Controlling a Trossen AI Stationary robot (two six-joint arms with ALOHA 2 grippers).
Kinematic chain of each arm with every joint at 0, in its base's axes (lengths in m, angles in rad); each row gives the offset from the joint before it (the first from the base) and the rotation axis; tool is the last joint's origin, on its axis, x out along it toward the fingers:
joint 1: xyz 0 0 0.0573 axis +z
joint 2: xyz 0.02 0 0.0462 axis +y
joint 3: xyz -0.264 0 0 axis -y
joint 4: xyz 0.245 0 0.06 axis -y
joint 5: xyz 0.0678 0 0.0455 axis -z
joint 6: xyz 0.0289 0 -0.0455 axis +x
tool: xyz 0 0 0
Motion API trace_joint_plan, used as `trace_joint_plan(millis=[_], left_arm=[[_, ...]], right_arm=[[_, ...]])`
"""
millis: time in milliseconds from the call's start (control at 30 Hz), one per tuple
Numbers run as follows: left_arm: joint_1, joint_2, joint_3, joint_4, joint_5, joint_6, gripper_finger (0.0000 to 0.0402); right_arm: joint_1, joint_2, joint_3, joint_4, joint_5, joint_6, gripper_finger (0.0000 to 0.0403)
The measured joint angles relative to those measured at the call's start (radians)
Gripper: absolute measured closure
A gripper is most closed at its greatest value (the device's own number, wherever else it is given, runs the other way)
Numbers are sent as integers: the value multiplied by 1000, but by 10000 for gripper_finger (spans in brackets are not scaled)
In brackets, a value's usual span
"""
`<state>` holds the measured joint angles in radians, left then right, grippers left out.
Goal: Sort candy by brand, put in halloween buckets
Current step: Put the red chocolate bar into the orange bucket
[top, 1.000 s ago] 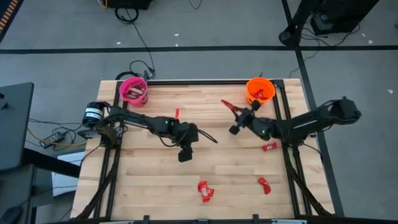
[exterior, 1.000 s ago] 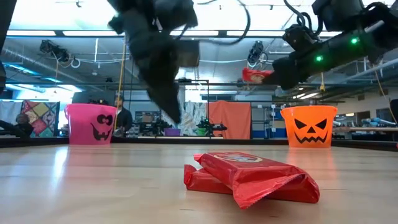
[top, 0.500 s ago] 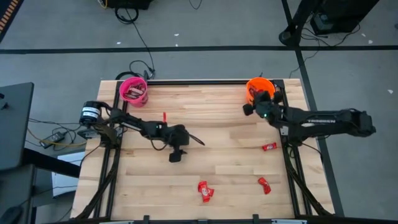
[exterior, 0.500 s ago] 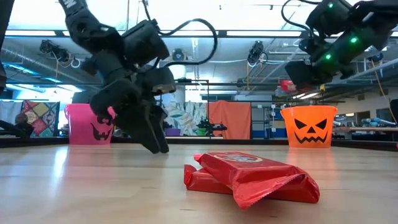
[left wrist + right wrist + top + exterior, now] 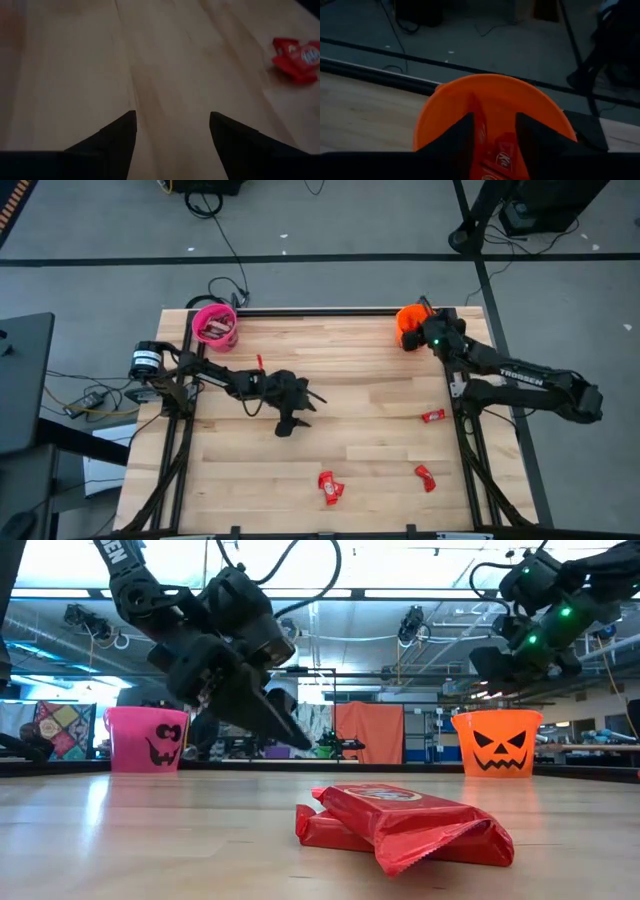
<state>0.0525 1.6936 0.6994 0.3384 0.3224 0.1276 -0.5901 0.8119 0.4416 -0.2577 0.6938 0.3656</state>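
A: Start from the right gripper (image 5: 492, 131). Its two fingers stand apart with a gap between them, directly above the orange bucket (image 5: 450, 107). Nothing is between the fingers, as far as I can see.

B: And what can go wrong there?

A: In my opinion, the danger is the rim. The gripper hangs close over the bucket mouth, so if the arm pulls away low, a finger could catch the wall and tip the bucket. Red candy (image 5: 503, 159) already lies inside it, under the fingers.

B: The left gripper (image 5: 172, 131)?

A: Also open and empty, low over bare wood near the middle of the table. In its wrist view a red candy pair (image 5: 299, 59) lies ahead and to one side, well apart from the fingers. I think a careless closing could grip both wrappers together, or push them away.

B: And further out?

A: From above, more red bars stay on the table: one (image 5: 432, 416) near the right edge, one (image 5: 426, 477) closer to the front. The pink bucket (image 5: 213, 327) stands at the far left corner.
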Motion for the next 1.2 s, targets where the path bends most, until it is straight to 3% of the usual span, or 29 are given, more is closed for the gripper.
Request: trace_joint_plan(millis=[167,300,400,500,733,1033,1200], left_arm=[[0,0,0,84,-6,6,147],[-14,0,0,133,-10,11,147],[-38,0,0,148,-26,68,147],[-66,1,0,178,-94,95,147],[-134,1,1,287,-143,-102,147],[-261,104,1,412,-177,-199,147],[-351,199,1,507,-136,-122,147]], right_arm=[[-62,-41,0,37,-135,-36,216],[-68,-62,0,171,-434,-173,198],[-42,-58,0,247,-663,-176,197],[20,-43,1,284,-779,-136,202],[305,-7,1,265,-756,-14,214],[723,167,1,263,-499,238,227],[932,337,1,328,-318,379,229]])
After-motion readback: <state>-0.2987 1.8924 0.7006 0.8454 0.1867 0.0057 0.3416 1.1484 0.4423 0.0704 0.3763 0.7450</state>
